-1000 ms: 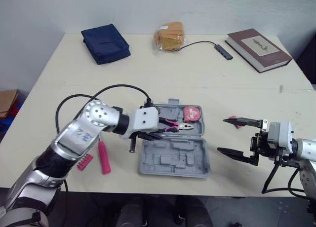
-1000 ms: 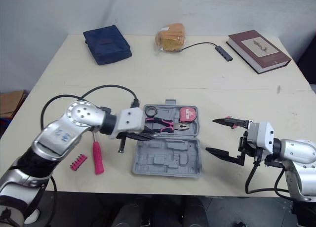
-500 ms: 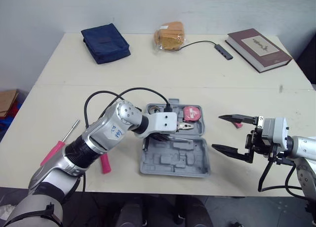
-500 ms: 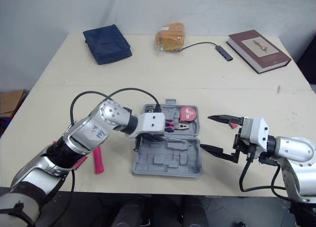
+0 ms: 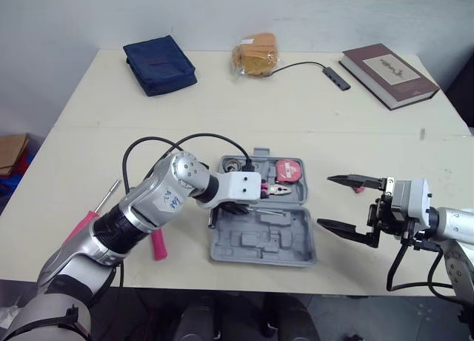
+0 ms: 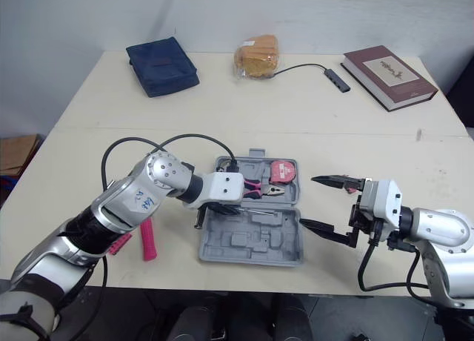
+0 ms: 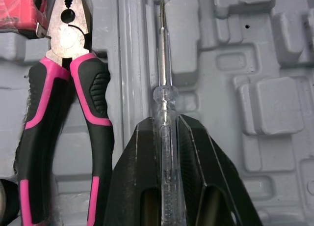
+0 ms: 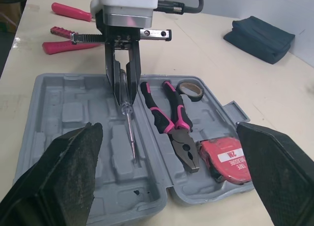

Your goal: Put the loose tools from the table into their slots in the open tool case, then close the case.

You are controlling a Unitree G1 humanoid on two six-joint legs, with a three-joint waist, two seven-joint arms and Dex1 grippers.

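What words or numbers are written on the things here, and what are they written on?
"2M": on the red tape measure in the tool case.
"TAPE MEASURE": on the same tape measure, under the "2M".
Book: its cover label is too small to read.
Sticker on the left arm: the handwriting is too blurred to read.
Pliers and the screwdriver in the left gripper: no writing to see.

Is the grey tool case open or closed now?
Open. The tool case lies flat, both halves spread, pliers and tape measure showing inside; the left gripper holds a screwdriver over it.
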